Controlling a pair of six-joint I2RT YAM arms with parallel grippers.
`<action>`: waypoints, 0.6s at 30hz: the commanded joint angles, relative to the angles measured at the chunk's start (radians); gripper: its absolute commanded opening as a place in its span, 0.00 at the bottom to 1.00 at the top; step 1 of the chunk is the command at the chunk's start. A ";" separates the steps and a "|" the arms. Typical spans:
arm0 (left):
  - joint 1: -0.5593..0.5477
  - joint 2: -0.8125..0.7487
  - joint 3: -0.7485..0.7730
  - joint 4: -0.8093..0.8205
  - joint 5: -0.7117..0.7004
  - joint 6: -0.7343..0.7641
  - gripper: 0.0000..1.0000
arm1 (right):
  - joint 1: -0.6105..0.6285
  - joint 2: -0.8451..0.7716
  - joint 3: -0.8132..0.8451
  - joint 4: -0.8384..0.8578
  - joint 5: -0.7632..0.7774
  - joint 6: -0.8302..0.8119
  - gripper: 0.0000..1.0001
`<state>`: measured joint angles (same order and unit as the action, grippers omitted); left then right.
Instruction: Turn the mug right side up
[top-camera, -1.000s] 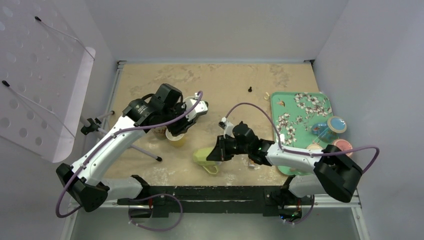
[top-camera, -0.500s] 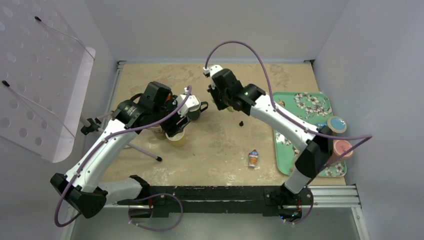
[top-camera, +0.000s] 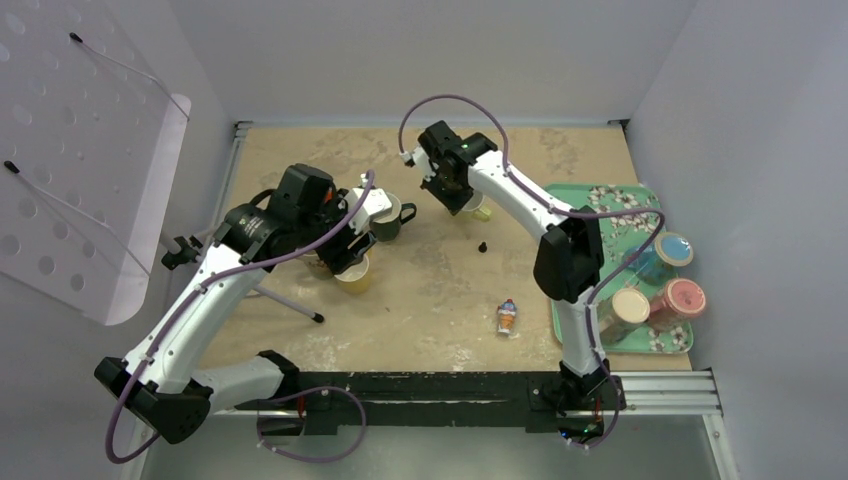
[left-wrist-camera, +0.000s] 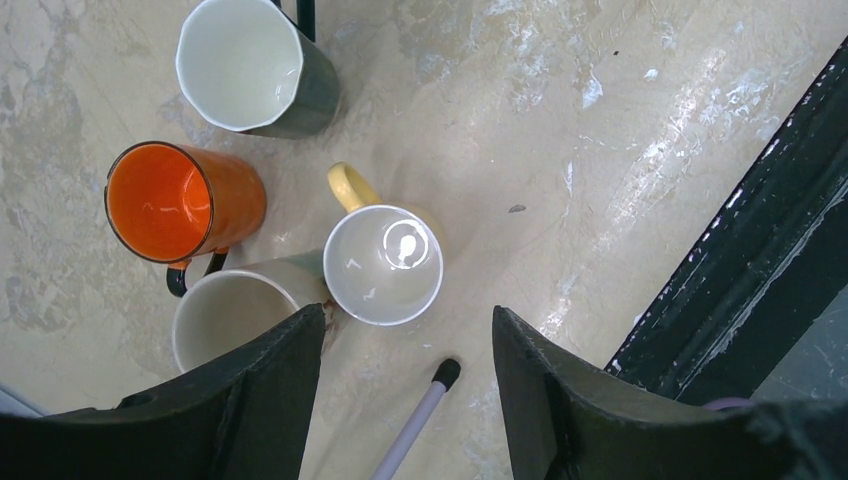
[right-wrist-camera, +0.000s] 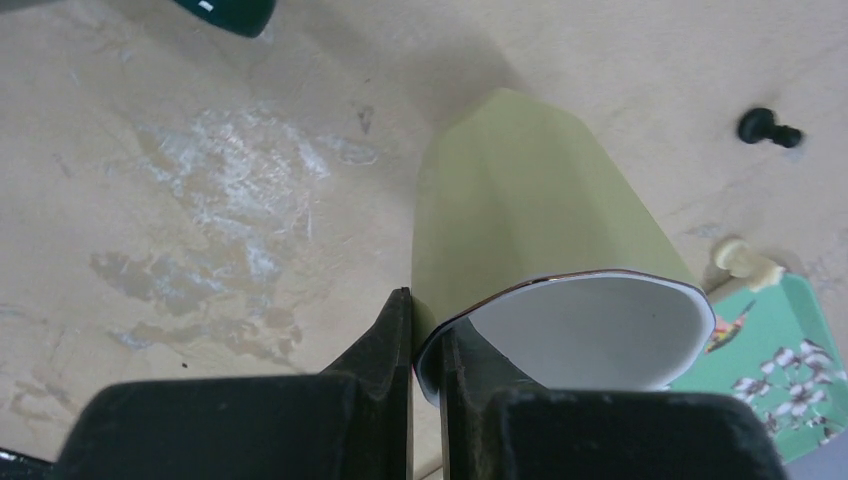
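The mug (right-wrist-camera: 520, 200) is pale green outside and white inside. My right gripper (right-wrist-camera: 428, 340) is shut on its rim, one finger inside and one outside. Its mouth faces the wrist camera and its base points toward the table. From above, the right gripper (top-camera: 452, 185) is at the far middle of the table, with a bit of the mug (top-camera: 481, 211) showing beside it. My left gripper (left-wrist-camera: 405, 320) is open with nothing between its fingers. It hangs over a group of upright mugs, and from above the left gripper (top-camera: 352, 232) is left of centre.
Under the left gripper stand a dark green mug (left-wrist-camera: 250, 65), an orange mug (left-wrist-camera: 170, 200), a yellow mug (left-wrist-camera: 383, 262) and a cream mug (left-wrist-camera: 225, 325), with a rod tip (left-wrist-camera: 425, 410) close by. A floral tray (top-camera: 600, 215) with cups is at right. A small toy (top-camera: 508, 316) lies near the front.
My right arm has swung from the near middle of the table to the far middle with the green mug in its grip. The left gripper has opened and drawn back slightly left.
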<state>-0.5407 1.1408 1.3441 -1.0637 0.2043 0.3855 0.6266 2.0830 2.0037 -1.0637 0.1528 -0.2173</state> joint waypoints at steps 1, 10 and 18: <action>0.007 -0.010 0.001 0.006 0.024 0.004 0.66 | -0.001 -0.001 0.051 -0.025 -0.085 -0.086 0.00; 0.006 -0.004 0.007 0.002 0.032 0.004 0.66 | -0.015 0.101 0.085 0.018 -0.133 -0.118 0.10; 0.007 0.007 0.007 0.003 0.037 0.009 0.67 | -0.015 0.050 0.175 0.039 -0.071 -0.053 0.57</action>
<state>-0.5388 1.1446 1.3437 -1.0645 0.2173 0.3855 0.6147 2.2166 2.1101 -1.0737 0.0437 -0.2966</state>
